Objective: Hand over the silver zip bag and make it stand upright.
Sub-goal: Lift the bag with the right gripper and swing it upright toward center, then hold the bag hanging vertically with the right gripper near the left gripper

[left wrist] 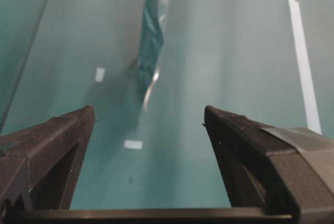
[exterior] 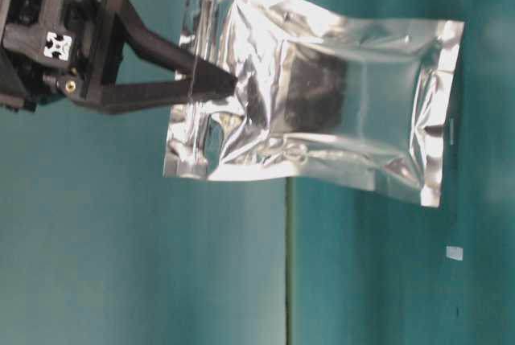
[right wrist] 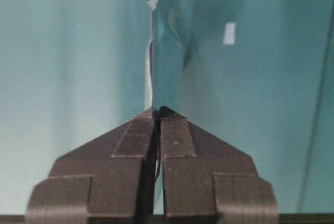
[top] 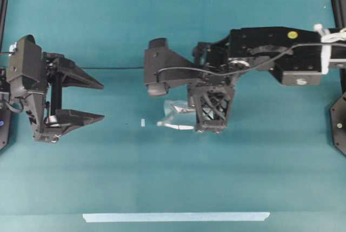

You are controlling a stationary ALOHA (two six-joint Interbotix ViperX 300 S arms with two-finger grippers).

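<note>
Jaws of the right gripper [top: 210, 128], at frame centre in the overhead view, pinch the silver zip bag [top: 175, 114]; the left gripper [top: 92, 101], at far left, has its jaws spread wide, with bare teal table [top: 173, 178] between them. A white scrap [top: 142, 123] lies just past their tips, and a pale tape strip [top: 175, 217] runs along the bottom edge.

Table-level view: the bag [exterior: 338, 112] is clamped at its left sealed edge.

Left wrist view: the spread fingers [left wrist: 49, 151] frame the bag [left wrist: 151, 41], seen edge-on at upper centre.

Right wrist view: the fingers [right wrist: 133, 153] are pressed together on the bag's [right wrist: 166, 67] edge.
</note>
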